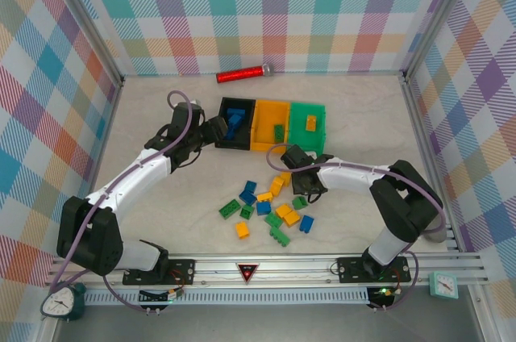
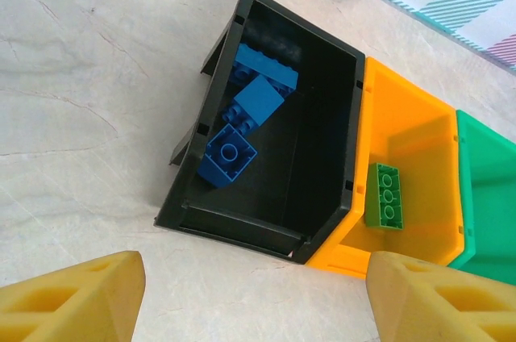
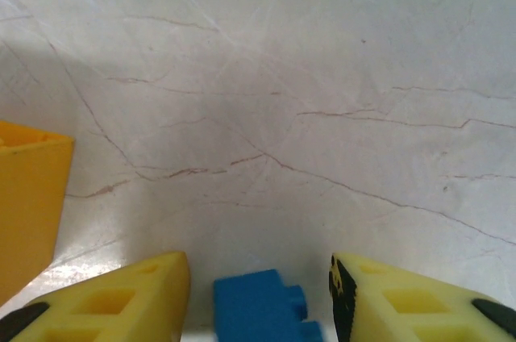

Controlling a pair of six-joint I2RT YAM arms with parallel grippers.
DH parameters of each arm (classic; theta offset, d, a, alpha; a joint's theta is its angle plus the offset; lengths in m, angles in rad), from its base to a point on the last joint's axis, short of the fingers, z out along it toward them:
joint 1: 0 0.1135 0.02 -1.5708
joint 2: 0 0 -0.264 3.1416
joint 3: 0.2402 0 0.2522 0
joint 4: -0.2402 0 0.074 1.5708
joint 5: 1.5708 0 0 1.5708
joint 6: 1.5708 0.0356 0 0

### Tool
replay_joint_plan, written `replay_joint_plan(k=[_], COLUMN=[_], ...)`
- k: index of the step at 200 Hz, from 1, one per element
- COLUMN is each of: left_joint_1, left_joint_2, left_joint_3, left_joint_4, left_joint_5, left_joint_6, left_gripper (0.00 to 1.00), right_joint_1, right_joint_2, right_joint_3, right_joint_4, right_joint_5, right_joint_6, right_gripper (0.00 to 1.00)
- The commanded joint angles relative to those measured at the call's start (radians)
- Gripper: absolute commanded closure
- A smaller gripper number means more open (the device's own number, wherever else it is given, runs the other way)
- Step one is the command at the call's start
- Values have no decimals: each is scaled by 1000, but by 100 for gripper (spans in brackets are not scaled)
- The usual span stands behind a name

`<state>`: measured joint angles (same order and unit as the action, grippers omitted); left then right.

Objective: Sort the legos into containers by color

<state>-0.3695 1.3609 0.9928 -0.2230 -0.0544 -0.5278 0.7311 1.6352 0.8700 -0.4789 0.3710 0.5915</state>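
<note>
Blue lego (image 3: 260, 308) is framed between the right gripper's (image 3: 256, 268) 2 spread fingers, ungripped. Pick step is judged underway and closing is needed. Left gripper (image 2: 256, 261) is spread wide, empty, with the black bin (image 2: 326, 132) ahead of its fingers.

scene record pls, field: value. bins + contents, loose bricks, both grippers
black bin: blue legos inside
orange bin: one green lego, colour mismatch
green bin: one orange lego, colour mismatch
loose legos: blue, green and orange, scattered in front of the bins
left gripper: jaws open, empty, by the black bin
right gripper: jaws open, blue lego between them, not clamped
</note>
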Motion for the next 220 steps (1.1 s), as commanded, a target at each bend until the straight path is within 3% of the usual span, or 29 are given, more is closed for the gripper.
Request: replay_joint_plan(k=[1,44,69,112,146,189,220], left_joint_1=[12,12,12,12,12,12,12], left_joint_2=[-18,-22,-48,-56,-95,-135,-176], left_joint_3=[-15,4,-22,-23,-30,-40,-20], left_joint_4=[30,-3,7,4,-25,-25,-113], left_joint_5=[4,18,-35,-32,-80,-80,-86], left_joint_6=[-8,2,-1,-11,-9,-22,-7], left_gripper=[28,28,28,28,28,28,28], right_joint_1=[-4,0,17,16,16,23,25], right_joint_2=[-7,16,20,-62,-115,-19,116], right_joint_3=[-38,-40,-14,24,69,299,517], right_joint_4=[-64,20,9,-9,63,57,59], right_joint_5=[-15,-96,-94,-75,-115,-170,-226], right_joint_6=[12,12,0,-26,-27,-119,-178], right_gripper=[50,64,67,73,77,76,75])
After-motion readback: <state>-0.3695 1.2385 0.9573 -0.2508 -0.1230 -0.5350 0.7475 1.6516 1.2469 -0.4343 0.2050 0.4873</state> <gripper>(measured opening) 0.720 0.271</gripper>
